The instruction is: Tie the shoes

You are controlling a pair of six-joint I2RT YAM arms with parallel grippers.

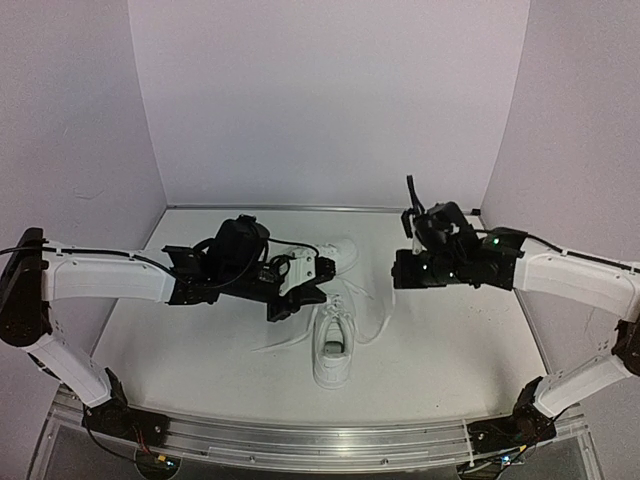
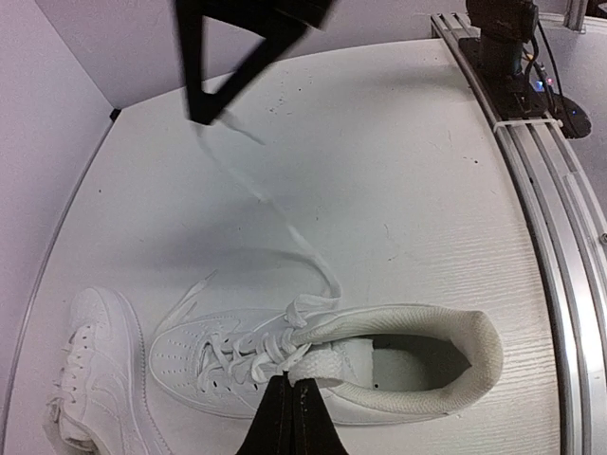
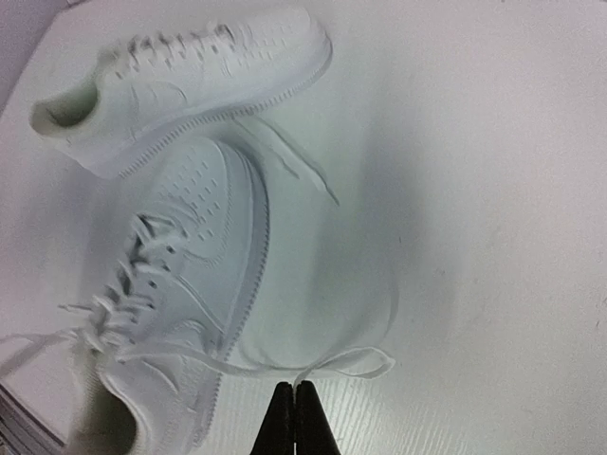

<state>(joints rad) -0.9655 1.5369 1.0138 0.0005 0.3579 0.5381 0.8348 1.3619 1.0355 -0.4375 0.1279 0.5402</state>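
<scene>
Two white sneakers were seen close together on the white table point(image 1: 455, 365), between the two arms. The near sneaker point(image 1: 333, 352) point(image 2: 422, 327) point(image 3: 204, 237) stood upright with its heel toward the arm bases, its laces loose and spread over the tabletop on both sides. The far sneaker point(image 1: 341, 252) point(image 2: 95, 379) point(image 3: 190, 76) lay crosswise just beyond the near sneaker's toe, partly hidden in the top view by the left arm.

The left gripper point(image 1: 282, 309) point(image 2: 289, 406) was held low at the near sneaker's left side. Its jaws were pressed together at the collar edge beside the tongue, and whether anything was pinched between them could not be told.

The right gripper point(image 1: 398, 272) point(image 2: 213, 109) point(image 3: 294, 408) was held off to the right of the sneakers, with its jaws closed on a lace point(image 2: 285, 223) point(image 3: 353, 360). From the left wrist view, that lace was seen lifted off the table and running from the near sneaker's eyelets up to the fingertips, a short end sticking out past them. The right wrist view was blurred.
</scene>
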